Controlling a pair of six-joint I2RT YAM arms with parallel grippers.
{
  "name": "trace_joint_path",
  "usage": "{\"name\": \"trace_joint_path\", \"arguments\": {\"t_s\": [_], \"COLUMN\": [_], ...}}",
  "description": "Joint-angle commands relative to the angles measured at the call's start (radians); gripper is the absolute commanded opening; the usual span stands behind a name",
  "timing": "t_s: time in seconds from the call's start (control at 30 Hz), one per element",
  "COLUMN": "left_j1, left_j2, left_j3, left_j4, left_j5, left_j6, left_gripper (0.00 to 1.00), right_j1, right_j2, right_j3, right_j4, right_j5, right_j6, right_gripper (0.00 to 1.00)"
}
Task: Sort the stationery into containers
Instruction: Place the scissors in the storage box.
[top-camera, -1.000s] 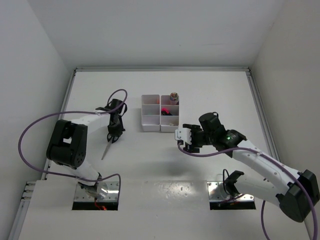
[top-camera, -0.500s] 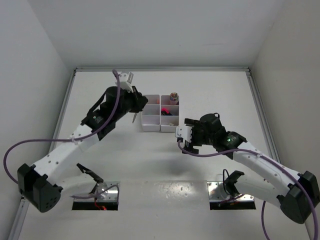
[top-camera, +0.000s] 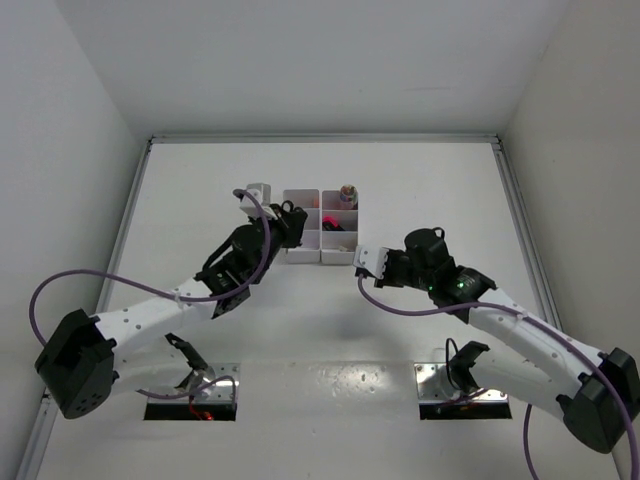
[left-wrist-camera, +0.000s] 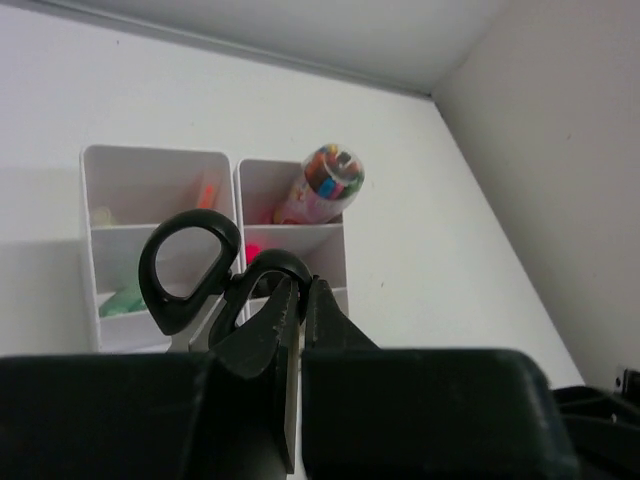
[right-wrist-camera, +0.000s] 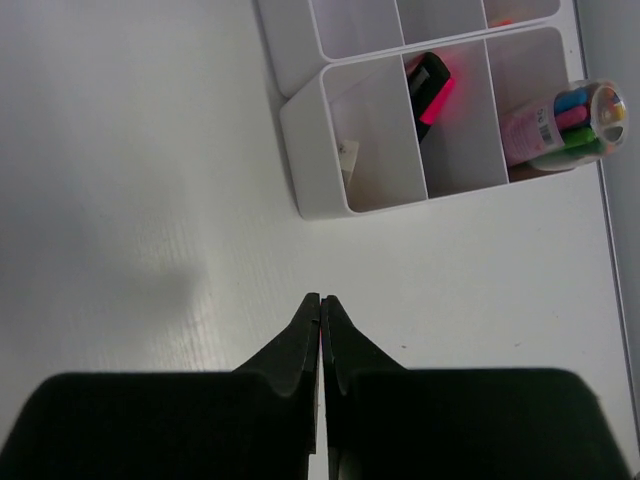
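Near the robot's side of the table, the right gripper (right-wrist-camera: 320, 303) hangs over bare white tabletop. Its two fingers are pressed together with nothing between them.

A little farther out, the left gripper (left-wrist-camera: 300, 295) is squeezed tight on the black scissors (left-wrist-camera: 147, 275). The round handles poke out past the fingers. A strip of blade shows below the handles, running down past the fingers. The scissors are up in the air right at the white organiser (right-wrist-camera: 300, 160), not in a box yet.

The boxes are small and the scissors are long. If they come down crooked, the tips could bump a wall and shove or tip the organiser, which looks light. If they are let go too high, they could topple over the side. They could also land on the pink highlighter (right-wrist-camera: 432, 85) in a middle box.

At the far corner stands the tube of pens (left-wrist-camera: 325, 185), leaning a bit. A bump could knock it out.

The tube has a white label with tiny print, too small to read. I see no other writing.
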Motion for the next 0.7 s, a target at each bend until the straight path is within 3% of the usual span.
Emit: {"name": "trace_joint_path", "arguments": {"t_s": [0.0, 0.67], "left_j1": [-0.021, -0.021], "left_j2": [0.017, 0.298], "left_j3": [0.034, 0.081], "left_j4": [0.208, 0.308], "left_j5": [-0.046, -0.083], "left_j6": [0.006, 0.068], "left_gripper": [0.0, 0.0], "right_j1": [-0.004, -0.004], "right_j2": [0.001, -0.008], "right_j3": [-0.005, -0.032], "right_j4": [0.044, 0.062], "right_j5": [0.014, 0.032], "right_j6": [0.019, 0.019], "right_gripper": [0.0, 0.1]}}
